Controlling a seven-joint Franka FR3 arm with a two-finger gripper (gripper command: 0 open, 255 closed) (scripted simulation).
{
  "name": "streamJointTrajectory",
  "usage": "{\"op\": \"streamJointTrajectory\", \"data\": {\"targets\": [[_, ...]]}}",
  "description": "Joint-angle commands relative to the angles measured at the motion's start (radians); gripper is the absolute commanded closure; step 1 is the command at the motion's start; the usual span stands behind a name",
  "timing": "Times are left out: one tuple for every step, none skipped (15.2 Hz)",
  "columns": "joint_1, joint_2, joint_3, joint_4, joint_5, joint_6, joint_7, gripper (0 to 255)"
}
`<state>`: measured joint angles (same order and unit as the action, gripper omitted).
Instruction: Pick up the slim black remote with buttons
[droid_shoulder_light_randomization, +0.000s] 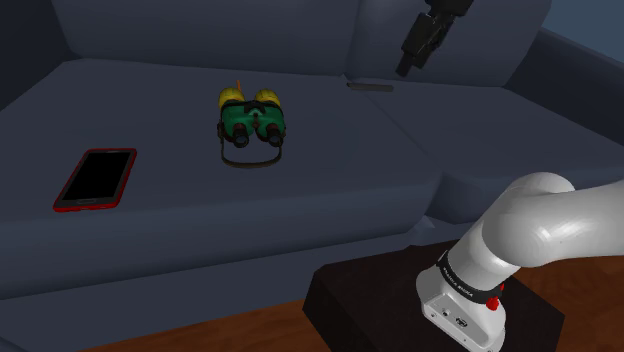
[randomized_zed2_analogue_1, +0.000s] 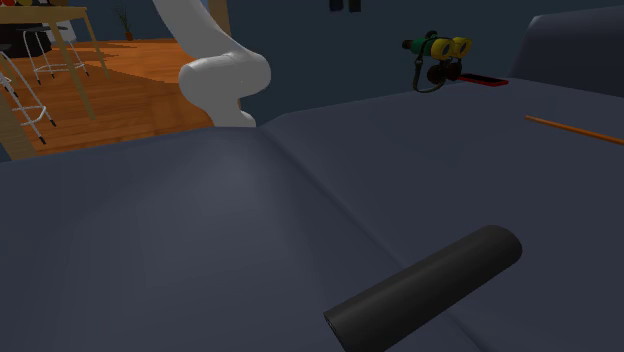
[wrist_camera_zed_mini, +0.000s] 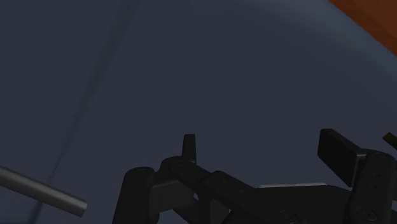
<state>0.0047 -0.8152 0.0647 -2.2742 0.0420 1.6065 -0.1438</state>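
Shoulder view, remote: we see the slim dark remote (droid_shoulder_light_randomization: 370, 86) lying flat on the sofa seat (droid_shoulder_light_randomization: 330, 190), close under the backrest, its length running from 9 to 3 o'clock.
Claw: the claw (droid_shoulder_light_randomization: 407, 62) hangs in the air at about 1 o'clock from the remote, near it but apart from it.
Claw state: its fingers (wrist_camera_zed_mini: 337, 153) stand spread, with nothing between them.
Wrist view: the remote shows as a grey bar off to one side of the claw, outside the gap between the fingers.
Neighbours: green-and-yellow binoculars (droid_shoulder_light_randomization: 250, 118) sit at about 8 o'clock from the remote and well apart from it. A red-edged phone (droid_shoulder_light_randomization: 96, 178) lies farther out along the same line.
Step in hand: we judge this to be the approach, with the grasp not yet begun.
Doing it well: we would first centre the gap over the middle of the remote. We would turn the wrist so the fingers straddle its narrow width, not its length. Then we would come straight down and close.
Care: the remote is low and the cushion is soft, so we would go down until the fingertips reach past its sides, or they may slip over the top.
Risk: a one-sided touch could push the remote towards the backrest.
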Motion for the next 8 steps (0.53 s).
{"op": "streamJointTrajectory", "data": {"targets": [[0.0,0.0,0.0,0.0,0.0,0.0,0.0,0],[0.001,0.01,-0.024,-0.007,-0.015,0.014,-0.043,0],[0.003,0.022,-0.048,-0.012,-0.031,0.028,-0.086,0],[0.005,0.035,-0.072,-0.015,-0.046,0.042,-0.129,0],[0.007,0.051,-0.096,-0.017,-0.06,0.057,-0.172,0],[0.009,0.068,-0.12,-0.016,-0.074,0.072,-0.214,0],[0.011,0.087,-0.143,-0.014,-0.087,0.088,-0.256,0],[0.013,0.108,-0.166,-0.01,-0.099,0.103,-0.298,0]]}}
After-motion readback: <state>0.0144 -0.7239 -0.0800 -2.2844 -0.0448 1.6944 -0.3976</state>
